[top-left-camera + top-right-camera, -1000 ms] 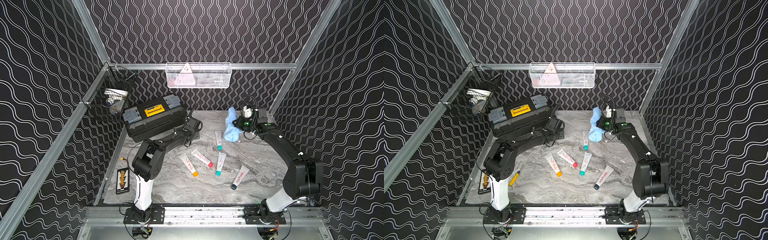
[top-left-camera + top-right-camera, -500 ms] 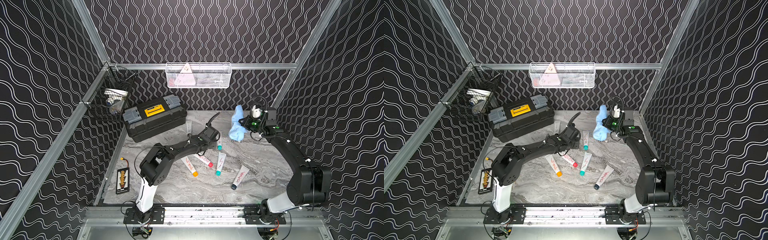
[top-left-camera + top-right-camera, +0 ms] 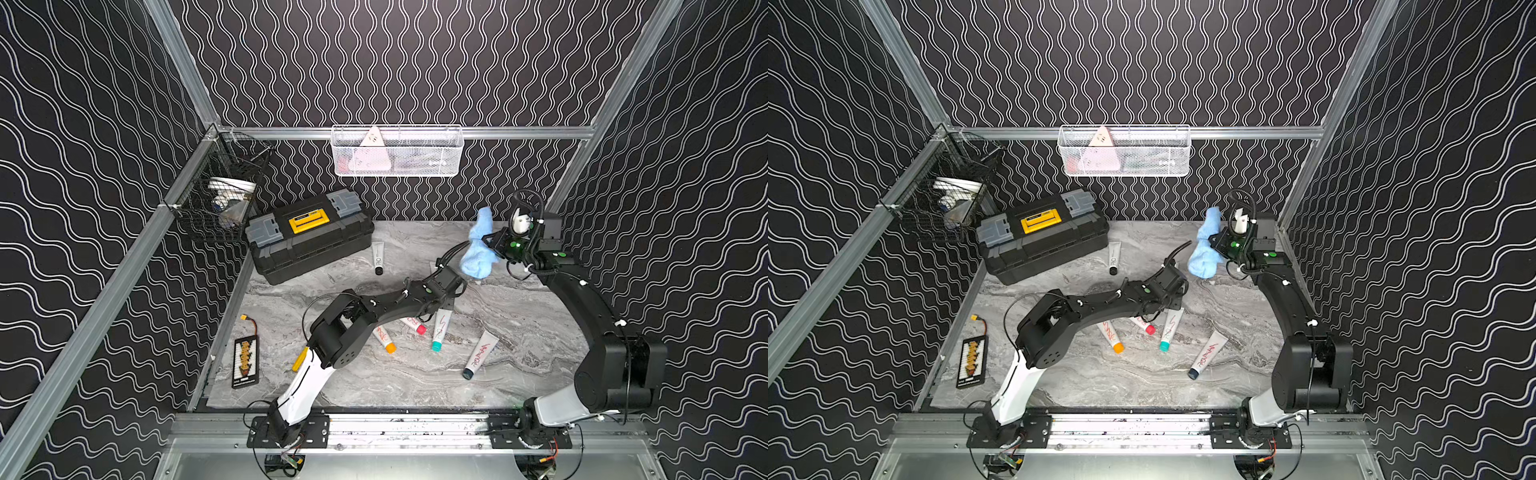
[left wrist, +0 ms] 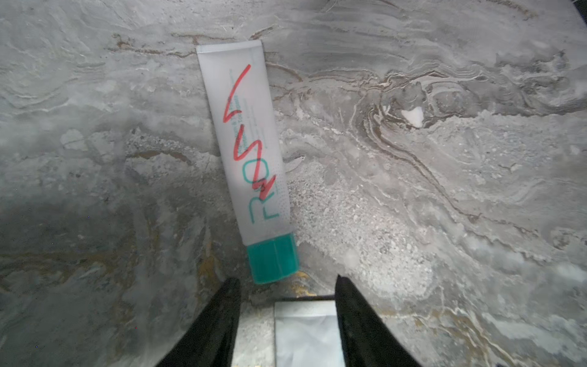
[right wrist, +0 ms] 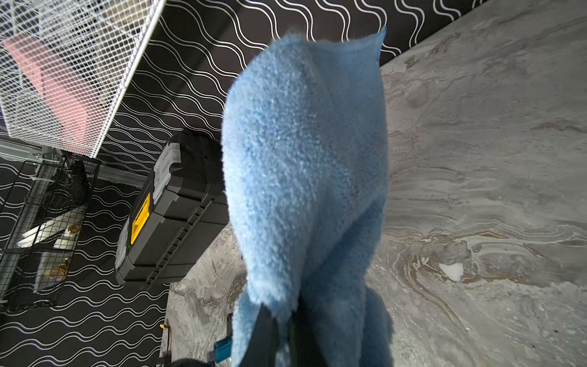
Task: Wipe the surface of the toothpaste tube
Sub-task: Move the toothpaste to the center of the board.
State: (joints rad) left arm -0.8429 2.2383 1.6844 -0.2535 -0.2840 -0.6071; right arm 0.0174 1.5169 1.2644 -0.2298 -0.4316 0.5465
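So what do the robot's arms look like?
The left arm and right arm are chunky black with rounded joints, and each has a white bottom piece. Thin black cables loop off them. Green lights glow by the right hand. The left hand has two pointy black fingers.

The grey marbled table [image 3: 374, 386] is carrying a black toolbox [image 3: 309, 245], several scattered toothpaste tubes [image 3: 478, 353] and a black board [image 3: 246, 361].
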